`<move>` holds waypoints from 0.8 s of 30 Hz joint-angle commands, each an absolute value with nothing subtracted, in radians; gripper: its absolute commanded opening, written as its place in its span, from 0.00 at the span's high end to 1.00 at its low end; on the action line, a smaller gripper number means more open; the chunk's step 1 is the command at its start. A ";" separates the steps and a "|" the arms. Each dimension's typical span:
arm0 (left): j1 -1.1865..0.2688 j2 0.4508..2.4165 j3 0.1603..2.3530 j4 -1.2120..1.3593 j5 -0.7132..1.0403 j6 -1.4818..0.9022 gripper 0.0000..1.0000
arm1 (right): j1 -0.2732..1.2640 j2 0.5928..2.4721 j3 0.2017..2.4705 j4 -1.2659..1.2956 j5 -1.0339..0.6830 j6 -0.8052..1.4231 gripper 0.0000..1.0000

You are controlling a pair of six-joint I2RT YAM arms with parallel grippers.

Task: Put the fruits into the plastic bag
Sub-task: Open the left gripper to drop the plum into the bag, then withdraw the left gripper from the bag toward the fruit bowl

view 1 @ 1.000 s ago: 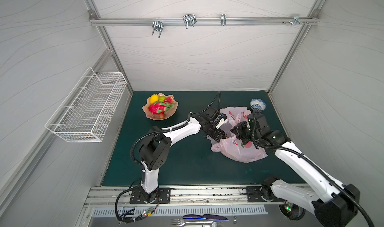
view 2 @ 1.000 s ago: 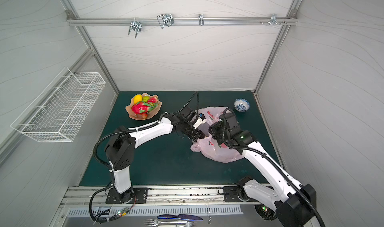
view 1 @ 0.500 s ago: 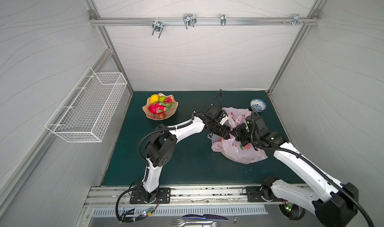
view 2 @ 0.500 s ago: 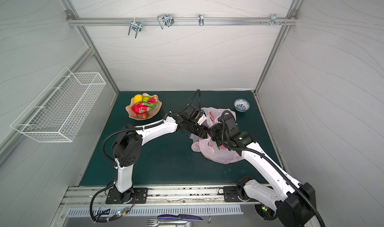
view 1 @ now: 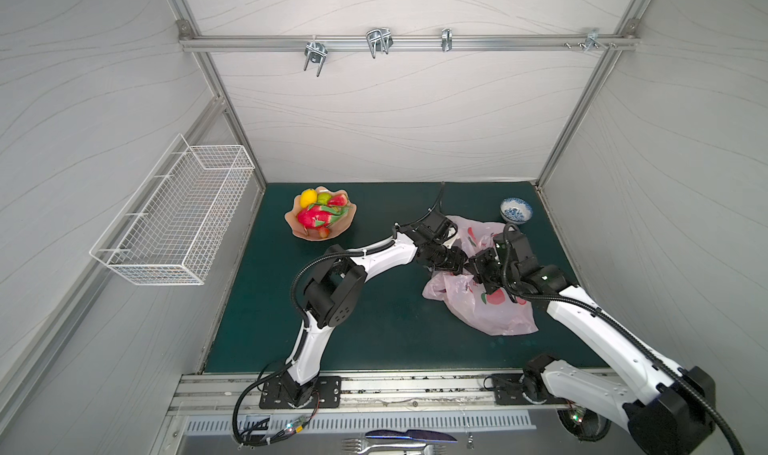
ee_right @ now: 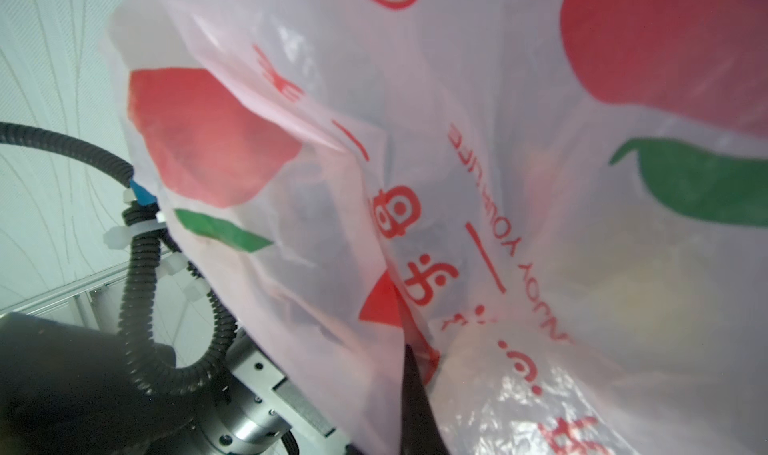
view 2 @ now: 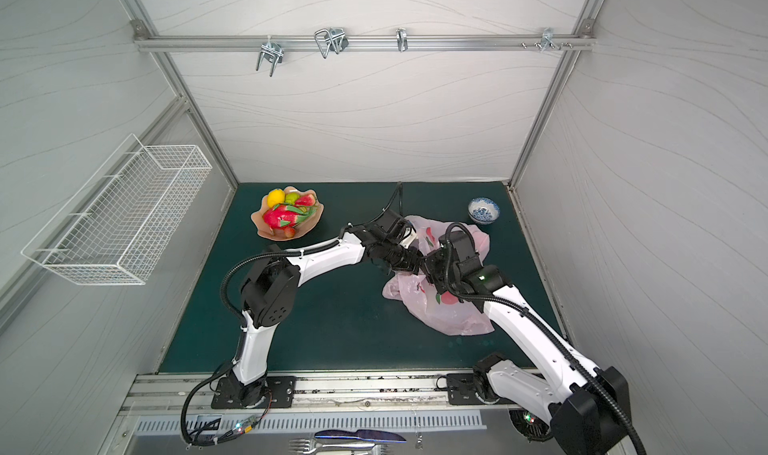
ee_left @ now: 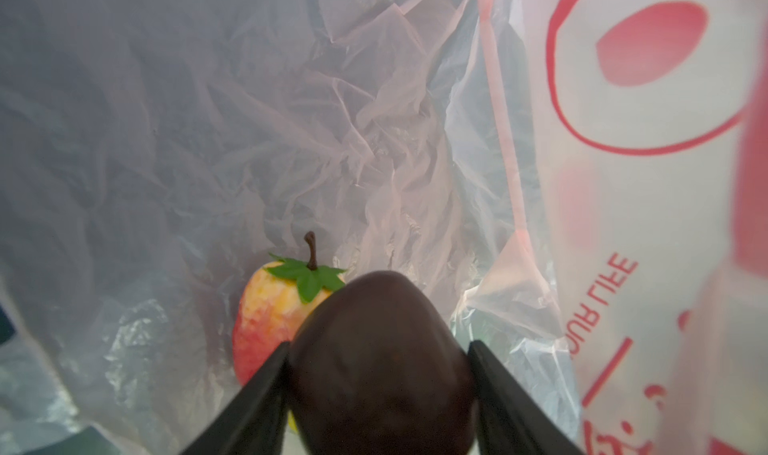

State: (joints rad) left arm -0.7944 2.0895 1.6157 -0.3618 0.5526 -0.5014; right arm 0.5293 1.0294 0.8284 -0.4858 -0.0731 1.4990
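Note:
The plastic bag [view 1: 490, 311] [view 2: 453, 315] lies crumpled at the right of the green mat. My right gripper [view 1: 473, 266] [ee_right: 411, 390] is shut on its upper edge and holds the mouth up. My left gripper [view 1: 459, 263] [ee_left: 379, 344] reaches inside the bag [ee_left: 291, 120]. A dark brown-purple fruit [ee_left: 382, 374] sits between its fingers; one finger touches it, and a thin gap shows at the other. A red-yellow fruit with a green leaf [ee_left: 266, 311] lies on the bag's bottom just beyond it. More fruits [view 1: 320, 218] [view 2: 286, 216] are piled in the peach dish [view 1: 299, 234].
A blue-and-white bowl [view 1: 516, 211] stands at the back right, behind the bag. On the left wall hangs a white wire basket [view 1: 174, 220]. Cutlery [view 1: 399, 442] lies below the front rail. The two grippers are almost touching at the bag's mouth.
My left arm has carried the dark fruit to the right, into the bag's mouth, and its jaws have widened slightly. The right gripper has kept its hold on the bag.

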 commanded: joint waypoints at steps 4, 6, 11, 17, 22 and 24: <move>-0.815 2.103 1.625 -0.253 0.614 -0.566 0.19 | 0.526 1.017 0.822 -0.441 -0.137 1.533 1.00; -0.814 2.094 1.618 -0.254 0.614 -0.564 0.09 | 0.523 1.021 0.826 -0.439 -0.138 1.531 1.00; -0.802 2.072 1.612 -0.265 0.619 -0.556 0.01 | 0.522 1.031 0.831 -0.434 -0.144 1.528 1.00; -0.750 1.996 1.550 -0.272 0.599 -0.559 0.01 | 0.520 1.034 0.836 -0.439 -0.139 1.524 1.00; -0.712 1.909 1.482 -0.288 0.579 -0.528 0.01 | 0.518 1.044 0.840 -0.436 -0.138 1.522 1.00; -0.703 1.885 1.464 -0.299 0.576 -0.517 0.01 | 0.518 1.048 0.843 -0.434 -0.137 1.521 1.00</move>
State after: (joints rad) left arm -0.7212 1.9442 1.4704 -0.3321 0.5781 -0.5430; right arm 0.5125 1.0370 0.8291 -0.4381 -0.1181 1.5017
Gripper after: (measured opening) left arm 0.993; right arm 0.048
